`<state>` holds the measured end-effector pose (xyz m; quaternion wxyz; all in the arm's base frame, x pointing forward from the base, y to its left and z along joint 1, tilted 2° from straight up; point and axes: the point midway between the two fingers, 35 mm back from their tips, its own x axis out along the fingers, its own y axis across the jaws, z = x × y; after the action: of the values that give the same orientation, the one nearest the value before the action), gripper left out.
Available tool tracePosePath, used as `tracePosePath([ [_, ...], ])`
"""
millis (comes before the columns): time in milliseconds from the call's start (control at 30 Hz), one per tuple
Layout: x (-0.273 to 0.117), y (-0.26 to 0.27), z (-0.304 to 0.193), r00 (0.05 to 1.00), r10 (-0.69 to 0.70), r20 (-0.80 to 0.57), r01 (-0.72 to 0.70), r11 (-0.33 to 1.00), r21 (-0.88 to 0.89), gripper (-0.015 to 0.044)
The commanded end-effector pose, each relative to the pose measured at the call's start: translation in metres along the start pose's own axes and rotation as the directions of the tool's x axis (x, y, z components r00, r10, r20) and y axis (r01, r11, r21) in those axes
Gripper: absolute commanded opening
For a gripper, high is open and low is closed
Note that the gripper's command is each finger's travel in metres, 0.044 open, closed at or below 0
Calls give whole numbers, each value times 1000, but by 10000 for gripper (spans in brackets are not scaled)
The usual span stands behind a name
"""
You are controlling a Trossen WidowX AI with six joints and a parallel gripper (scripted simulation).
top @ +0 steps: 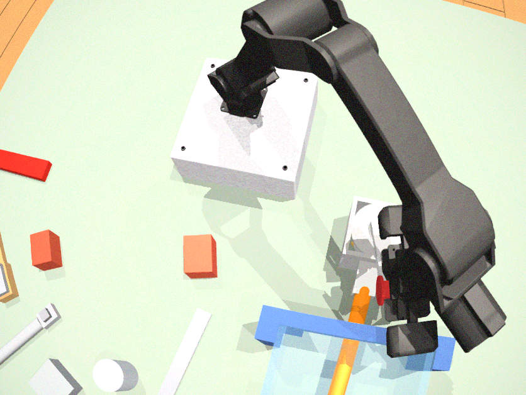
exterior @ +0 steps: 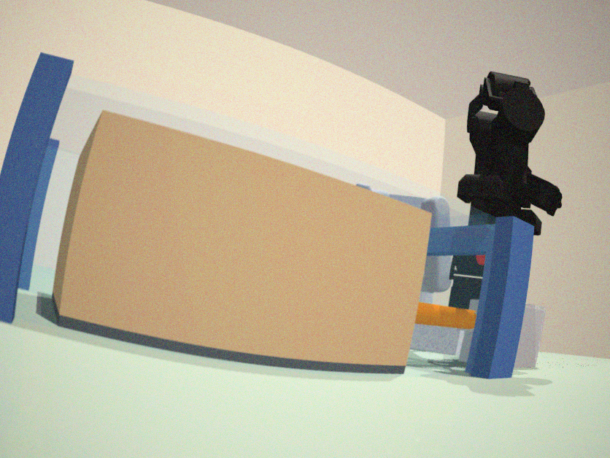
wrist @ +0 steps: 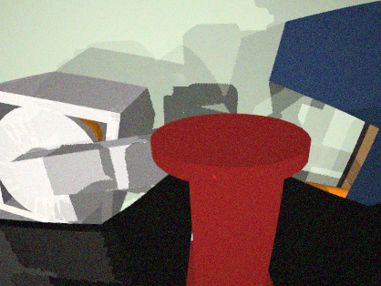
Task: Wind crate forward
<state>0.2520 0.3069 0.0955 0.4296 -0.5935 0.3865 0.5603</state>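
Note:
My gripper (top: 388,292) (wrist: 233,219) is shut on the red knob (top: 381,290) (exterior: 480,259) (wrist: 231,138) of the winch handle. The handle's grey arm (wrist: 75,169) runs from the knob back over the white winch (top: 361,212) (wrist: 18,127). The key and round hole are hidden. An orange strap (top: 359,310) (exterior: 446,315) (wrist: 333,189) runs under the blue steel frame (top: 306,318) (exterior: 500,300) (wrist: 328,59). The tan crate (exterior: 236,236) sits flat on its dark base, with a gap between its front and the frame.
Clear guard panels (top: 306,361) stand behind the frame. A red bar (top: 23,165), two orange blocks (top: 45,250) (top: 199,255), a grey tool (top: 25,336), a grey block (top: 51,378), a white cylinder (top: 109,375) and a white strip (top: 184,353) lie left. The arm's plinth (top: 238,170) is behind.

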Motion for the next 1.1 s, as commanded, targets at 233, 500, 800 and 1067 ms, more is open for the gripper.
tracePosePath([
  [233,1,8,27,999,10,35,-10,1000,-17,0],
  [500,0,12,35,999,11,36,-10,1000,-17,0],
  [800,0,17,44,999,11,37,-11,1000,-17,0],
  [1067,-1,23,51,999,12,38,-11,1000,-17,0],
])
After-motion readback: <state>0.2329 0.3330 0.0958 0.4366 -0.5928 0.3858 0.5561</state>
